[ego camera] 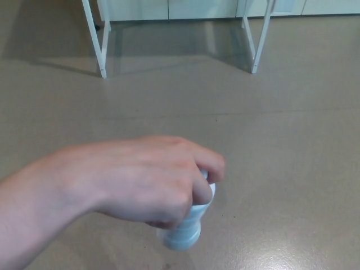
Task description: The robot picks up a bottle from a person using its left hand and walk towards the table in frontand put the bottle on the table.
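A person's hand (140, 180) reaches in from the lower left of the head view and grips a pale, translucent bottle (185, 228). Only the bottle's lower part shows below the fingers; its top is hidden inside the person's grip. The bottle hangs above the floor, close to the camera. Neither of my hands appears in the picture.
White table legs (102, 45) stand on the beige floor left of centre, with another pair (256, 42) right of centre. White cabinet fronts (185, 8) run along the top edge behind them. The person's forearm (28, 214) fills the lower left corner.
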